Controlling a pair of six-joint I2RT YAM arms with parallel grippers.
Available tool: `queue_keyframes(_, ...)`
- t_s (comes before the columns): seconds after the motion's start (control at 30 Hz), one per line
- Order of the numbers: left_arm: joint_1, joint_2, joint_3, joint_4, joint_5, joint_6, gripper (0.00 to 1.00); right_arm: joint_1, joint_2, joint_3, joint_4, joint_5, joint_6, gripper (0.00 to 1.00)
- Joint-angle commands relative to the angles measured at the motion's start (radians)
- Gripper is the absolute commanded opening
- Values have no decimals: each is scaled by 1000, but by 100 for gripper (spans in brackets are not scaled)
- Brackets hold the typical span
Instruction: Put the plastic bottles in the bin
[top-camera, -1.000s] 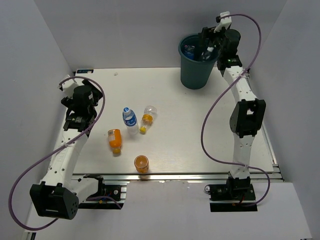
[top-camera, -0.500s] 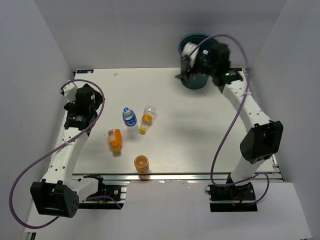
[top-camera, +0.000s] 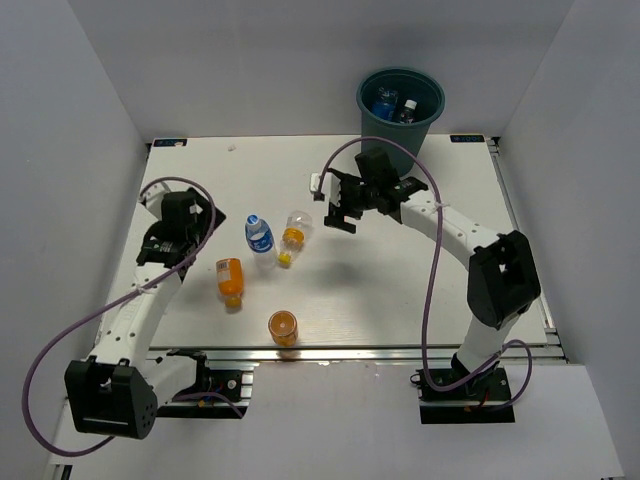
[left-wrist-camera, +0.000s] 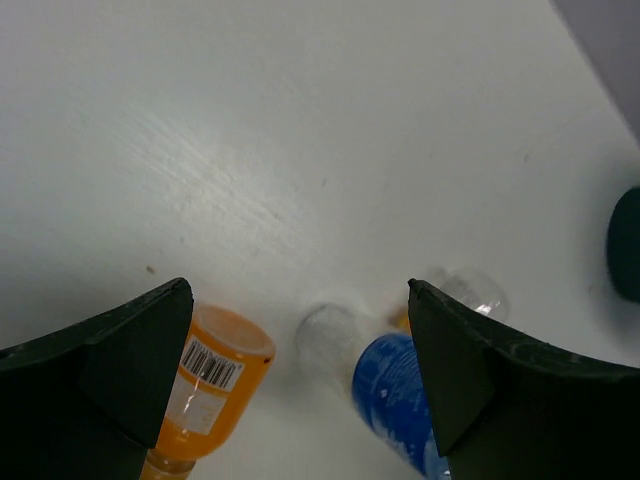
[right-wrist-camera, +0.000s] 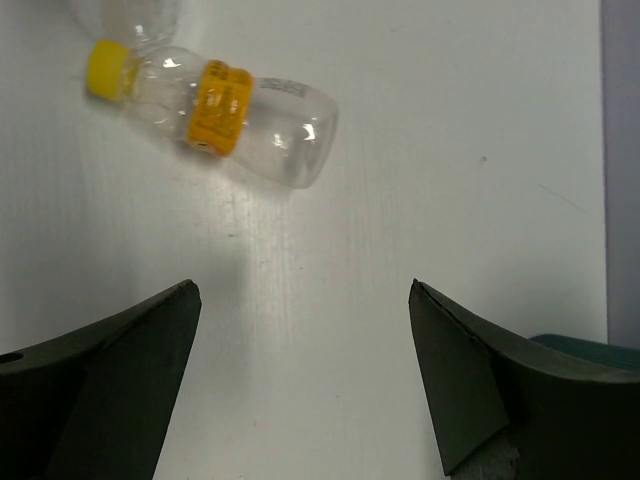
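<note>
Progress: 2 bottles show inside the bin, 1 of them blue-labelled. I count 4 on the table, so I judge the task about 1/3 done, with 4 picks left.

Right pincer: jaws wide, nothing between them. It hangs over bare table. The yellow-capped bottle lies on its side just ahead of the pincer, beyond its left finger. The bin is close to this pincer, on the far side.

Left pincer: jaws wide, empty. Ahead of its left finger lies an orange bottle. Ahead of its right finger lies the blue-label bottle. Neither bottle is touched.

The second orange bottle sits well apart from both pincers, close to the near edge of the table. It appears end-on from above, so I cannot tell whether it stands or lies.

Judgement: the yellow-capped bottle looks the natural next pick for the right pincer.

Surface: white matte table with faint grain and a few small marks. A metal rail runs along its near edge.

Room: plain pale grey walls close in the left, far and right sides.
</note>
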Motion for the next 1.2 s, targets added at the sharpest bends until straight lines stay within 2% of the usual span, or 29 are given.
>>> queue_keyframes(0.0,-22,24,-100,-7,180,-14,98,3,-61,-45,156,73,73,89)
queue_keyframes(0.07,-60,37,-143,-16,189,-13,98,0,-75,-95,195,104,99,89)
queue_keyframes(0.23,-107,50,-198,-93,87,-39,98,-17,-130,-167,275,155,175,89)
queue_keyframes(0.4,-120,59,-267,-45,111,-48,98,-57,-205,-270,348,152,232,89)
queue_keyframes(0.67,-120,127,-304,-28,76,-71,98,-123,-230,-233,351,64,389,89)
queue_keyframes(0.77,-120,122,-297,-45,36,-79,88,-141,-252,-241,350,38,415,89)
queue_keyframes(0.8,-122,119,-283,-54,25,-79,79,-147,-259,-241,348,29,418,89)
queue_keyframes(0.83,-120,106,-274,-68,-4,-82,62,-147,-264,-241,348,20,432,89)
queue_keyframes(0.93,-120,48,-226,-125,-76,-93,40,-149,-279,-230,327,-32,450,89)
queue_keyframes(1.07,-122,-72,-120,-266,-207,-112,34,-149,-327,-240,330,-80,484,89)
queue_keyframes(1.17,-120,-187,-37,-275,-220,-100,34,-147,-362,-236,304,-137,496,89)
